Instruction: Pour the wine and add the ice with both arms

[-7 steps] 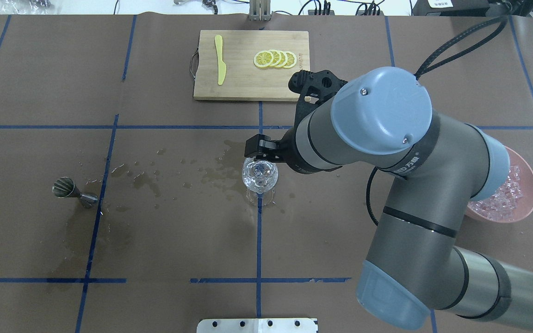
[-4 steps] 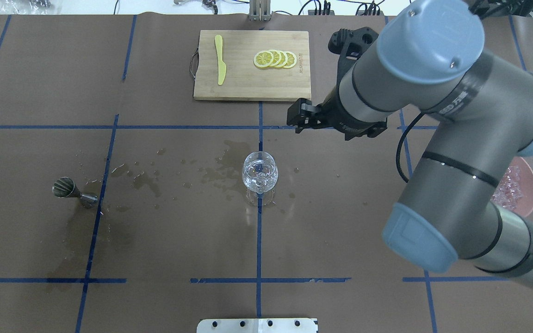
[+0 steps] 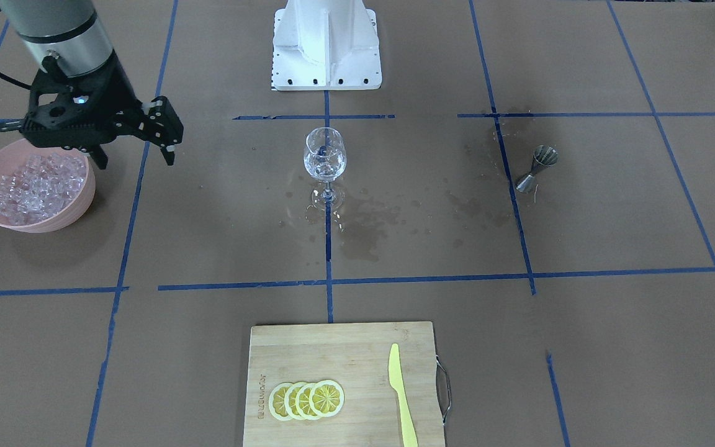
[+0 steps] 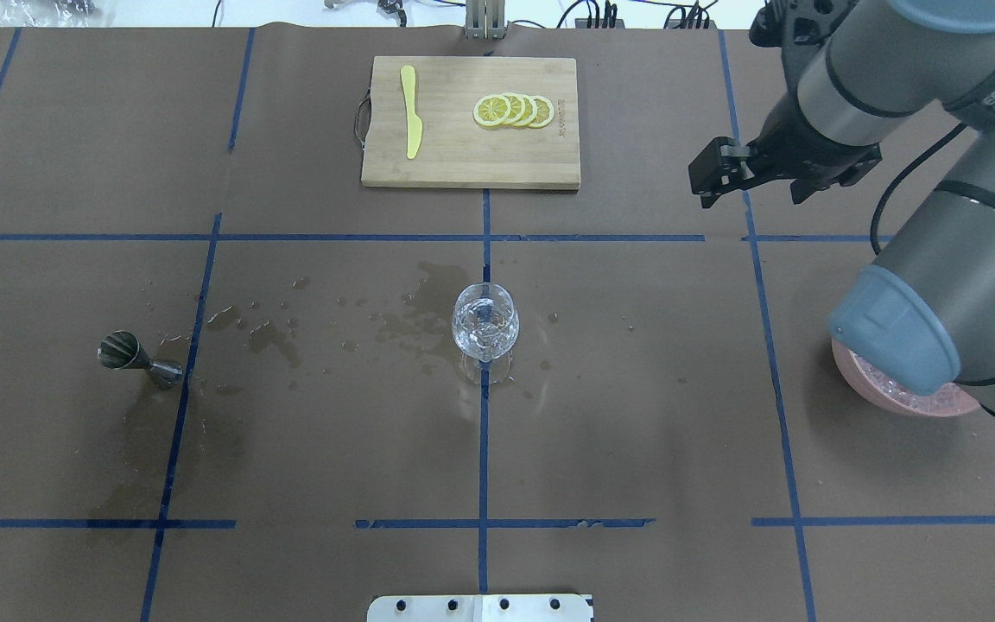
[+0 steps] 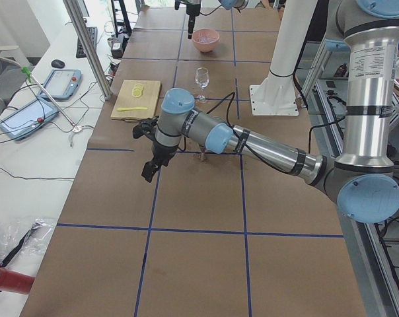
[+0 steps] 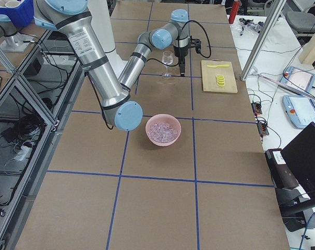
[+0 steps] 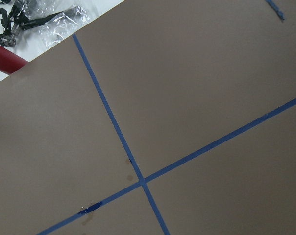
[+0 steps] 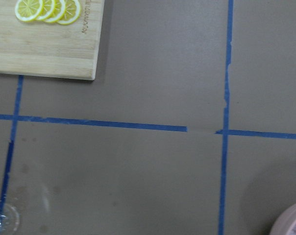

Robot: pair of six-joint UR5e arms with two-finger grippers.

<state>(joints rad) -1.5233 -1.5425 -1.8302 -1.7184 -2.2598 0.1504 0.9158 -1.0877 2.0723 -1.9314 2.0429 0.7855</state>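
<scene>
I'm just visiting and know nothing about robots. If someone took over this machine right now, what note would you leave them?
Right gripper: fingers open, empty, hovering near the pink bowl of clear ice cubes.
Left gripper: above bare table at the robot's far left; open or shut, cannot tell.
Clear stemmed glass: upright mid-table, wet stains around it; something clear glints inside, probably ice. No wine colour visible.
Small metal jigger: on the table, robot's left side.
Left: likely more ice; confirm the wine pour.

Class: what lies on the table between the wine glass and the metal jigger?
Only wet stains and a blue tape line lie between wine glass and jigger, per the overhead view.
</scene>
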